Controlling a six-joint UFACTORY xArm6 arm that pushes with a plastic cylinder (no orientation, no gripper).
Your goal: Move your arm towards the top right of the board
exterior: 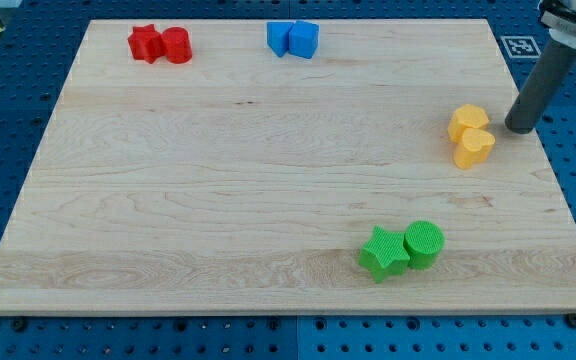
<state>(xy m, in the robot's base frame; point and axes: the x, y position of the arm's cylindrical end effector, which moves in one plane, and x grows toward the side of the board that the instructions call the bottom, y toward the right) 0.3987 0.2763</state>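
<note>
My tip point(520, 129) rests on the board near the view's right edge, just right of two yellow blocks. The upper yellow block point(467, 122) is a hexagon shape and the lower yellow block point(474, 147) a heart shape; they touch each other. A small gap separates my tip from them. The dark rod rises from the tip toward the view's top right corner.
A red star point(145, 43) and a red cylinder point(177, 45) sit at the top left. Two blue blocks point(293, 39) sit at the top middle. A green star point(384, 253) and a green cylinder point(424, 243) sit at the bottom right. A fiducial tag point(518, 45) lies beyond the board's top right corner.
</note>
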